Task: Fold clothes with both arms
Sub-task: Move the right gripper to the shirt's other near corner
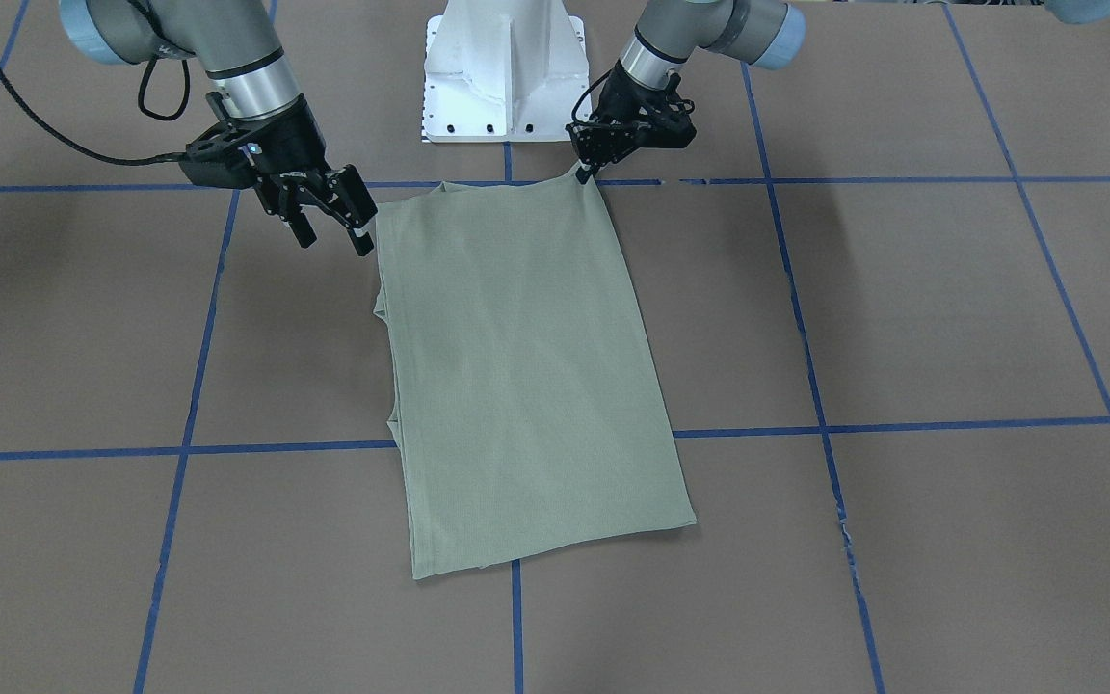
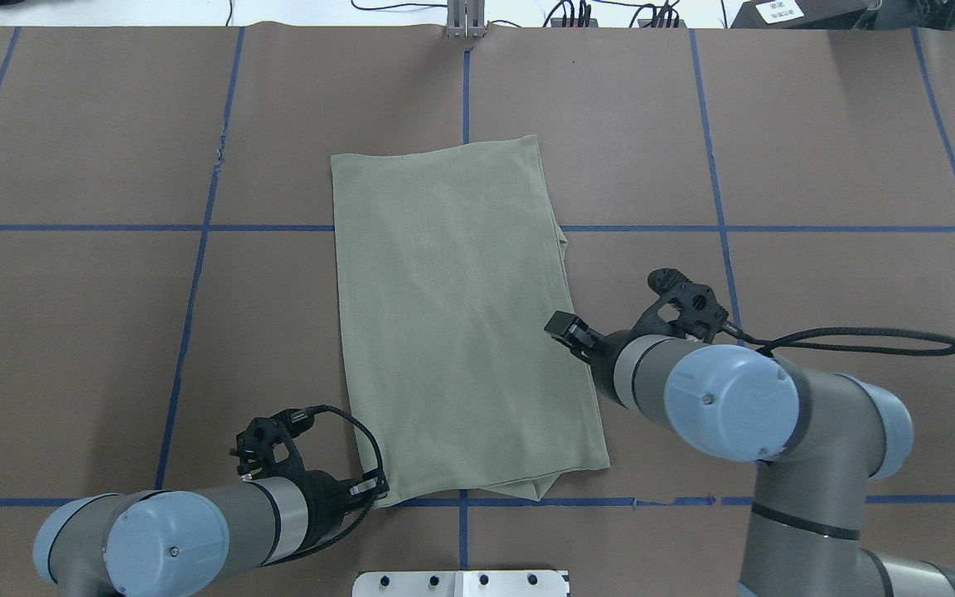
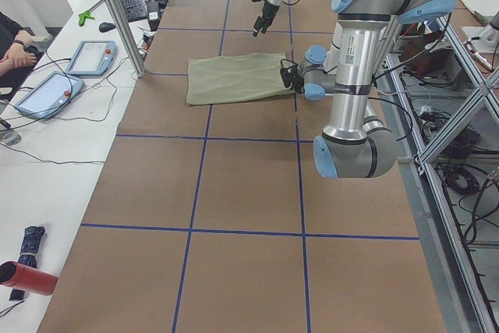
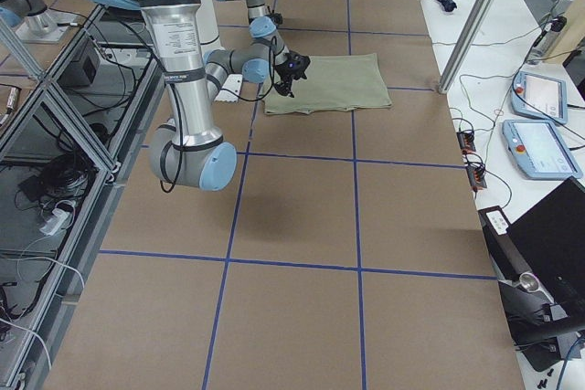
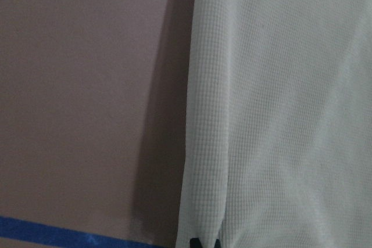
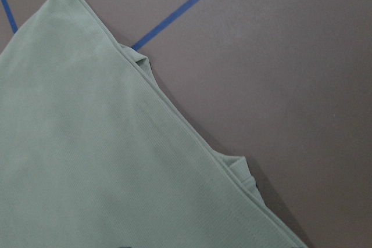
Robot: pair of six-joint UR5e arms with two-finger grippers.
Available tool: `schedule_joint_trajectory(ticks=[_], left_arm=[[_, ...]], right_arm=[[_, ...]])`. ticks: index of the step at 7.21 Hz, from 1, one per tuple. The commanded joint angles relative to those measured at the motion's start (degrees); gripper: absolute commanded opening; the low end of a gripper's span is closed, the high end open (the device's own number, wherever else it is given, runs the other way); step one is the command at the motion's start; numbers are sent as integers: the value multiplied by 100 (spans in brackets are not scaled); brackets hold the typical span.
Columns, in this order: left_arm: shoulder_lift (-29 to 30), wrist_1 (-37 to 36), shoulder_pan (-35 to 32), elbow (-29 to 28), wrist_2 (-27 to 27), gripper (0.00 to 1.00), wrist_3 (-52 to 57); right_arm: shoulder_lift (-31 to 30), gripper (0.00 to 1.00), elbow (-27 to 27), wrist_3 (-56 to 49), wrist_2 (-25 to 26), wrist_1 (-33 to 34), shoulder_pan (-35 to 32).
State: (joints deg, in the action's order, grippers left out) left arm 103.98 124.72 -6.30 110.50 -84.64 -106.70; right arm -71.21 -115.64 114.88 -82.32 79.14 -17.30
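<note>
Seen from overhead, the left gripper (image 1: 585, 173) pinches the 7 o'clock corner of the shirt (image 2: 461, 332), which lies folded in a long rectangle mid-table (image 2: 817, 124). The right gripper (image 1: 334, 245) hangs at the shirt's 4 o'clock edge, fingers spread, holding nothing. A white pedestal (image 2: 461, 583) stands at the table's 6 o'clock.

Pale sage-green shirt (image 1: 516, 386) on brown table (image 1: 950, 308) with blue grid lines (image 1: 902, 179)
</note>
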Motion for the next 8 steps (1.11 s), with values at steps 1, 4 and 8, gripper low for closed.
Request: schedule_joint_trajectory(ticks=[1, 4, 8], left_arm=[[8, 0, -38, 24, 0, 0, 1], [17, 0, -47, 60, 0, 0, 9], [8, 0, -47, 69, 0, 0, 9]], right_arm=[[361, 88, 566, 622, 478, 120, 559], [292, 87, 604, 808, 883, 120, 1052], [275, 87, 630, 790, 946, 207, 1123]])
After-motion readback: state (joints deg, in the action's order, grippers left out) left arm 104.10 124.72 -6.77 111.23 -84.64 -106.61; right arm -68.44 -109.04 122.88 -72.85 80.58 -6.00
